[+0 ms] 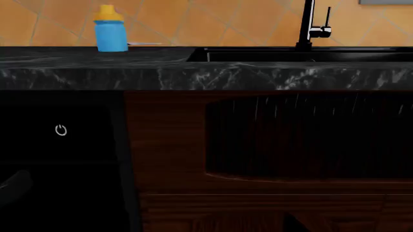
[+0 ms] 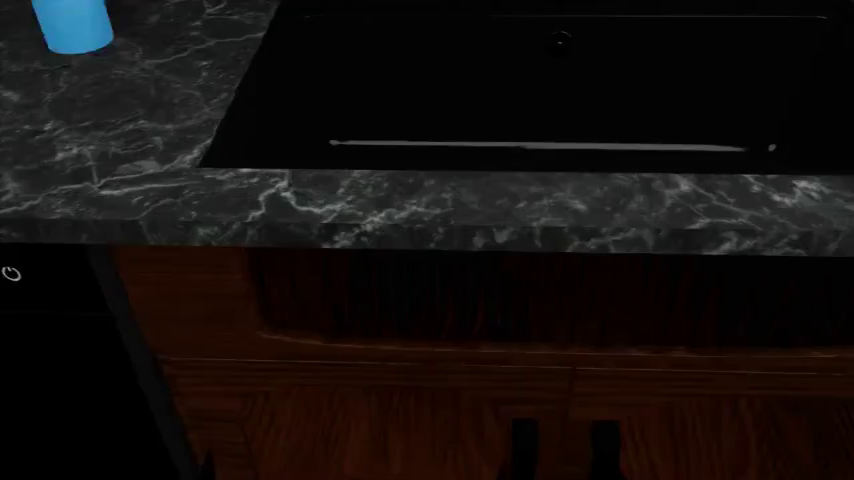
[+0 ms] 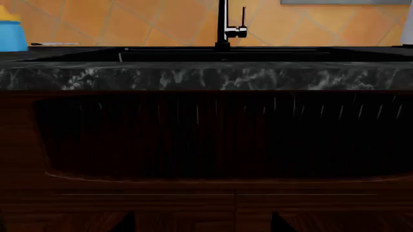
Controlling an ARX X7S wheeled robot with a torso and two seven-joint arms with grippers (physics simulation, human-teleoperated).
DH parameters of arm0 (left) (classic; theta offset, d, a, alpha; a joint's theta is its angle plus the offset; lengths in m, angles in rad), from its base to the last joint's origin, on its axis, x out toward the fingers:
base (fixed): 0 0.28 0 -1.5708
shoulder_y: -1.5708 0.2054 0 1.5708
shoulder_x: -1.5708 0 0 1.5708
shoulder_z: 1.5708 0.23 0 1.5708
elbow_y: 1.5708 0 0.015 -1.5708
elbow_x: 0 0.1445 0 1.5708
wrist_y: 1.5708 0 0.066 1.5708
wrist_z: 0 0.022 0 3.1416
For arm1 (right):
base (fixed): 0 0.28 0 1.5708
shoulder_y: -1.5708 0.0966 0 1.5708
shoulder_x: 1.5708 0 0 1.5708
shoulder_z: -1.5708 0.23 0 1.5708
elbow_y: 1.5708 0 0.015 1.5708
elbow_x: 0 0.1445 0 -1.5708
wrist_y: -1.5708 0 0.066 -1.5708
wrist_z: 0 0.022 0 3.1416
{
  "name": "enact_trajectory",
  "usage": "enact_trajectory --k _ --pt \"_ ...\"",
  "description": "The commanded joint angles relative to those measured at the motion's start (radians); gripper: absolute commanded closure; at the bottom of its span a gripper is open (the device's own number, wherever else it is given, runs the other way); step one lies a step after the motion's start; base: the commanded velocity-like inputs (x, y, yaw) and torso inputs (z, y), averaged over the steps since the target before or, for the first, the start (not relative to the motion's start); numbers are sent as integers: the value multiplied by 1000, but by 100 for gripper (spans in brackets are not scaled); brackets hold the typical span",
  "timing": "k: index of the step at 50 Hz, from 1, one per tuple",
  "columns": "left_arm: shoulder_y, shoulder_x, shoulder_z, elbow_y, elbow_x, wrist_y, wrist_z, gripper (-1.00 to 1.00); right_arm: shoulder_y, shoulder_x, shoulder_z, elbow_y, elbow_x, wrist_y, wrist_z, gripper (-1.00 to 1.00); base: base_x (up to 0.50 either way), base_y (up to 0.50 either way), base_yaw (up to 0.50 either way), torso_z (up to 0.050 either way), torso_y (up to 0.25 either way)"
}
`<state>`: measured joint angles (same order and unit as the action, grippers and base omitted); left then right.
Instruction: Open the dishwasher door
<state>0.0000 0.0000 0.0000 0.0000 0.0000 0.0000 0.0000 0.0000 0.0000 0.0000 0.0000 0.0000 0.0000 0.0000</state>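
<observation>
- Glossy black dishwasher door (image 1: 61, 159): flat panel with a white power symbol (image 1: 61, 130), at the far left edge of the head view, under the black marbled stone countertop (image 2: 534, 210); appears closed.
- Dark-grey bar handle (image 1: 14, 182): only one end visible in the left wrist view.
- Reddish-brown wood cabinet front (image 3: 213, 140): fills the centre, under the black sink basin (image 2: 534, 90).
- Blue bottle with orange cap (image 1: 110, 30): on the countertop.
- Grippers: right fingertips in view, sitting apart; left jaw state cannot be told.
- Step, as judged: shift left, centre on the handle first.

Right claw (image 3: 203, 225) is showing only two dark fingertips (image 3: 127, 223) at the wrist view's edge, sitting well apart. Left claw (image 1: 210, 226) is showing one dim fingertip (image 1: 293, 225); spread unclear.
</observation>
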Motion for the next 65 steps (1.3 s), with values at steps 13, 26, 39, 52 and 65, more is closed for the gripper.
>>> enact_trajectory --k 13,26,39,52,65 --pt "10 -60 56 28 -68 16 -58 -100 0 46 -72 22 49 -29 64 -100 0 46 0 0 0" --pt "19 -81 61 21 -115 57 -60 -100 -1 65 -112 19 55 -26 89 -100 0 339 0 0 0" --pt "13 -96 76 8 -130 66 -75 -100 -1 81 -134 5 69 -18 106 -100 0 372 0 0 0" --pt "14 -113 90 12 -151 59 -84 -100 -3 93 -154 0 82 -15 125 -100 0 416 0 0 0" --pt "15 -128 106 12 -156 62 -93 -100 -6 106 -167 2 102 -27 139 -100 0 425 0 0 0"
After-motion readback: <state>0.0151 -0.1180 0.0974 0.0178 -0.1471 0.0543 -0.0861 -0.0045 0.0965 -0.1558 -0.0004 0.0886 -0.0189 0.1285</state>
